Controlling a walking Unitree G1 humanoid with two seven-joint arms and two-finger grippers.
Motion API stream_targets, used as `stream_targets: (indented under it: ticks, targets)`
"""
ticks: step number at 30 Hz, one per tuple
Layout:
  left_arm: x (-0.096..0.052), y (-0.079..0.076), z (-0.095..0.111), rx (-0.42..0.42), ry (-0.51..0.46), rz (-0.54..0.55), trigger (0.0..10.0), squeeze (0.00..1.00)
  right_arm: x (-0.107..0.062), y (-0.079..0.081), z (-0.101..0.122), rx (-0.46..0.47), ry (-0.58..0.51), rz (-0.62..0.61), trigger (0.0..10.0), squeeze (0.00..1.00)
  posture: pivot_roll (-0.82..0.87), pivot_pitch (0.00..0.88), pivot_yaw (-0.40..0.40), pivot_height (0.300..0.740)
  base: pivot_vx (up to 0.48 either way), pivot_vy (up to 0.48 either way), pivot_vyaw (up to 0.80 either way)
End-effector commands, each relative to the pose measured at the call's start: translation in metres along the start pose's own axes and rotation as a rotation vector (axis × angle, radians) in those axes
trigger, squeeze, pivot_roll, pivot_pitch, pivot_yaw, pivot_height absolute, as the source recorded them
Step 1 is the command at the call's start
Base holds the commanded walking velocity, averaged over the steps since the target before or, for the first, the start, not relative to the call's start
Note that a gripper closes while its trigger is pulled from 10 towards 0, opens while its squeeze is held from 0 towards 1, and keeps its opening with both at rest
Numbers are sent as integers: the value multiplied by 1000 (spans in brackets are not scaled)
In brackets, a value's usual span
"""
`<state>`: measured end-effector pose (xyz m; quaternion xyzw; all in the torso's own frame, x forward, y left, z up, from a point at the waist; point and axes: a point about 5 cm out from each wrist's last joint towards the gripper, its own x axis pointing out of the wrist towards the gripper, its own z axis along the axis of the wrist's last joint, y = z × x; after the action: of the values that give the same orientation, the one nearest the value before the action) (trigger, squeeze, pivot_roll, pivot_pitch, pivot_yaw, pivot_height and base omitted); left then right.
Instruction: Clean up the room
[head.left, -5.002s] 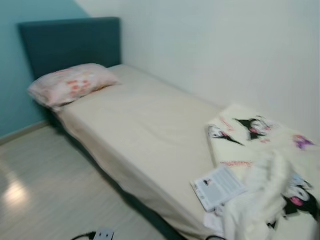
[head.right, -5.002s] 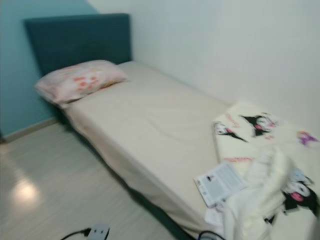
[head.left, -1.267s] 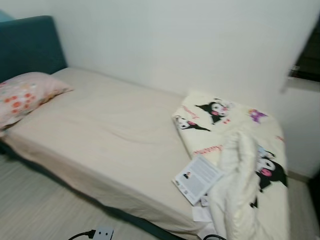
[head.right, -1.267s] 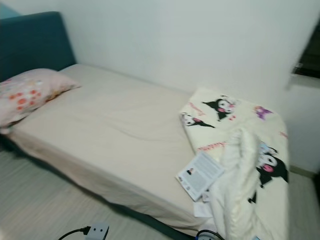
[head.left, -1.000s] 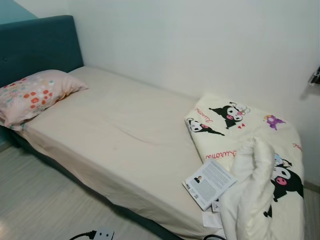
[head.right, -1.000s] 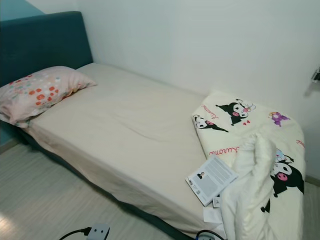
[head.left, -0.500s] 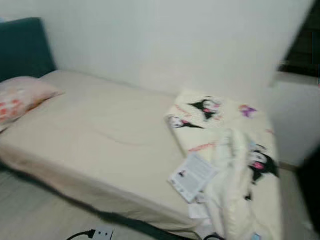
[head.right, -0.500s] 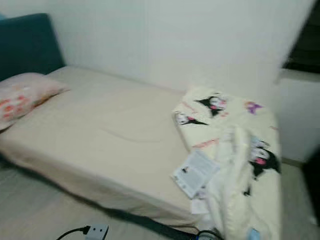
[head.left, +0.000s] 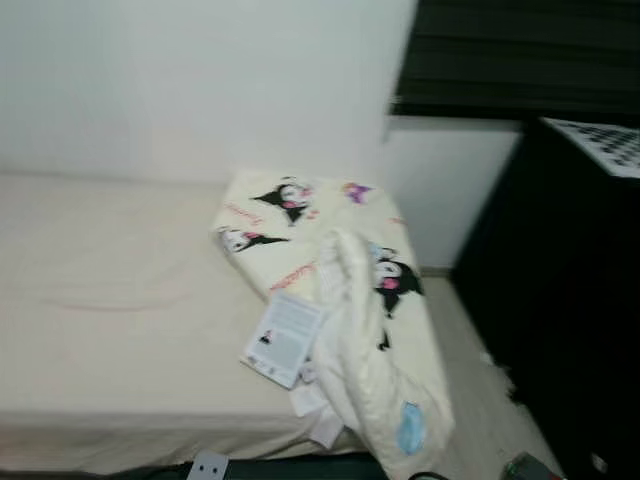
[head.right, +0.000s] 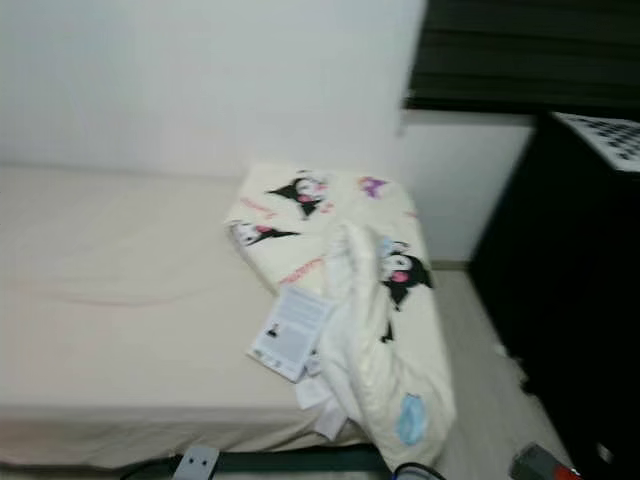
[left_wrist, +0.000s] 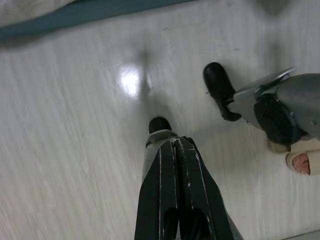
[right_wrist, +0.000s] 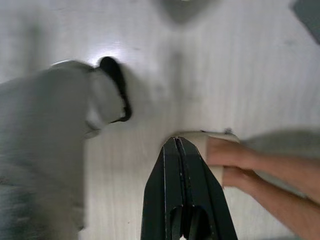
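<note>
A bed (head.left: 110, 290) with a beige sheet runs along the white wall. At its foot lies a folded cream blanket (head.left: 290, 215) printed with black cartoon figures. A crumpled white quilt (head.left: 365, 360) is heaped over it and hangs off the corner. A booklet (head.left: 283, 337) lies beside the quilt, with loose white papers (head.left: 320, 410) at the bed's edge. Both arms hang idle toward the pale floor: my left gripper (left_wrist: 172, 142) is shut and my right gripper (right_wrist: 176, 140) is shut, each holding nothing.
A tall black cabinet (head.left: 570, 290) stands right of the bed, leaving a narrow strip of floor between. A grey part of my own body shows at the bottom edge of the view. A small red and green object (head.right: 540, 464) sits near the cabinet. A person's foot (right_wrist: 222, 155) is beside my right gripper.
The camera has swung right: headboard and pillow have left the picture, and the black cabinet and dark window have come in. Nothing on the bed has moved.
</note>
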<state>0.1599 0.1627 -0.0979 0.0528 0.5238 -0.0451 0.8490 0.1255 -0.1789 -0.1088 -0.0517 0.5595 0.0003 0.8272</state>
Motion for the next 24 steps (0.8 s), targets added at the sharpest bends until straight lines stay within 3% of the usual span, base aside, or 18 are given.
stream_targets:
  ticks: [1, 8, 15, 17, 18, 19, 20, 22, 24]
  targets:
    - [0, 0, -4, -9, 9, 0, 10000, 0, 0, 4, -1, 20, 0, 3, 10000, 0, -15, 0, -72, 740, 0, 0, 0]
    - [-1, 1, 1, -29, -50, 19, 10000, 0, 0, 2, 2, 35, -37, -45, 10000, 0, -15, 0, -70, 740, 0, 0, 0]
    - [-2, 1, 9, -112, -150, 10, 10000, 0, -2, -1, 10, 82, -143, -97, 10000, 0, -20, 0, -71, 740, 387, 0, 0]
    - [-5, 25, 44, -121, -295, 21, 10000, 0, -6, -46, 66, 70, -297, -129, 10000, 0, -22, 0, -72, 740, 433, 0, 0]
    - [-8, 34, 65, -133, -370, 17, 10000, 0, -10, -58, 91, 61, -364, -129, 10000, 0, -23, 0, -72, 740, 431, 0, 0]
    - [-8, 34, 65, -133, -370, 17, 10000, 0, -10, -58, 91, 61, -364, -129, 10000, 0, -23, 0, -72, 740, 431, 0, 0]
    - [-10, 40, 79, -141, -418, 13, 10000, 0, -14, -65, 106, 55, -403, -127, 10000, 0, -23, 0, -72, 740, 431, 0, 0]
    - [-15, 43, 101, -169, -496, -7, 10000, 0, -18, -61, 125, 36, -463, -89, 10000, 0, -24, 0, -74, 740, 431, 0, 0]
    - [-16, 44, 106, -179, -519, -12, 10000, 0, -19, -60, 132, 28, -482, -76, 10000, 0, -24, 0, -74, 740, 431, 0, 0]
